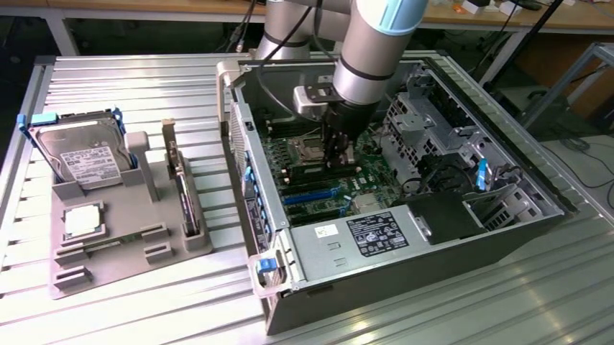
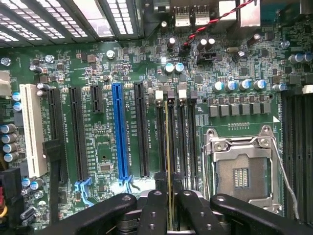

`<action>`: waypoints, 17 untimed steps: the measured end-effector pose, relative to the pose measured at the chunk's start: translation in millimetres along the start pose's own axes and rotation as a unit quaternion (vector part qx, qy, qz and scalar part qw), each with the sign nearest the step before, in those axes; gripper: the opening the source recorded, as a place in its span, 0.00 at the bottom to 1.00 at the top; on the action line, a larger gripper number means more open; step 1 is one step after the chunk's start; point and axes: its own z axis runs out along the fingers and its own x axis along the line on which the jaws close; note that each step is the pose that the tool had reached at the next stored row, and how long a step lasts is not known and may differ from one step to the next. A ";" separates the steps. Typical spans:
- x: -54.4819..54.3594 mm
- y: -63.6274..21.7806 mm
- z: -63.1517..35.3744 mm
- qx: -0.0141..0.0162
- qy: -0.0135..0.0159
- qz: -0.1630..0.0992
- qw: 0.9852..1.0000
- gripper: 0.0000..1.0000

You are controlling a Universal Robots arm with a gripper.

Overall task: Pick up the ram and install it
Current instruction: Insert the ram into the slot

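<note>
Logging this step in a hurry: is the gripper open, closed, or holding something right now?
The gripper: shut, its fingers clamped on the ram, held edge-on at the memory slots.

A slatted metal table (image 1: 125, 79) carries a grey tray (image 1: 108, 279) and an open computer case (image 1: 317, 259).

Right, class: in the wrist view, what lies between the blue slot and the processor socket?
A black expansion slot, then the memory slots, with the ram edge-on along them, in the gripper. Seen in the wrist view.
</note>
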 end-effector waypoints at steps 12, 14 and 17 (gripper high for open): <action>-0.4 -7.6 5.7 -0.002 0.001 -0.006 1.000 0.15; -0.3 -7.6 5.7 -0.002 0.001 -0.007 1.000 0.15; 0.6 -7.5 5.7 -0.002 0.001 -0.008 1.000 0.15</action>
